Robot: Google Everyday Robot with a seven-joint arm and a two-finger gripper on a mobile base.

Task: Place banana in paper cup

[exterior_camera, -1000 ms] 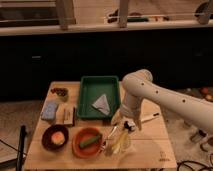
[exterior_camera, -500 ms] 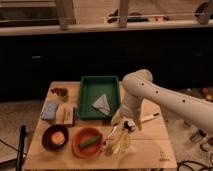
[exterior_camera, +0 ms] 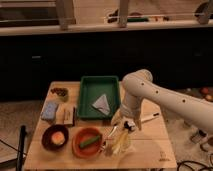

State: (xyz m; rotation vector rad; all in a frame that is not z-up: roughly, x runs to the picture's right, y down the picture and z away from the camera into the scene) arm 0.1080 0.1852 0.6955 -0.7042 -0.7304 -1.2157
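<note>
— Where is the gripper?

— The gripper (exterior_camera: 127,125) hangs well above the middle of the table (exterior_camera: 152,150), at five o'clock from the green tray (exterior_camera: 84,86). The white arm reaches in from the right.

— And the banana?

— The banana (exterior_camera: 112,141) is a pale yellow sliver at about seven o'clock from the gripper, just beside the orange bowl (exterior_camera: 76,146) at its three o'clock. I see no paper cup right against it, but I cannot tell whether the banana leans in something or lies flat.

— Is it gripped?

— No, the gripper is open.

— Which step, then?

— No placing is under way; the gripper is standing still above the table. Once the fruit is held, the next move calls for bringing its lower end over the cup mouth and releasing gently: thin walls, so a sideways nudge could tip the cup.
</note>
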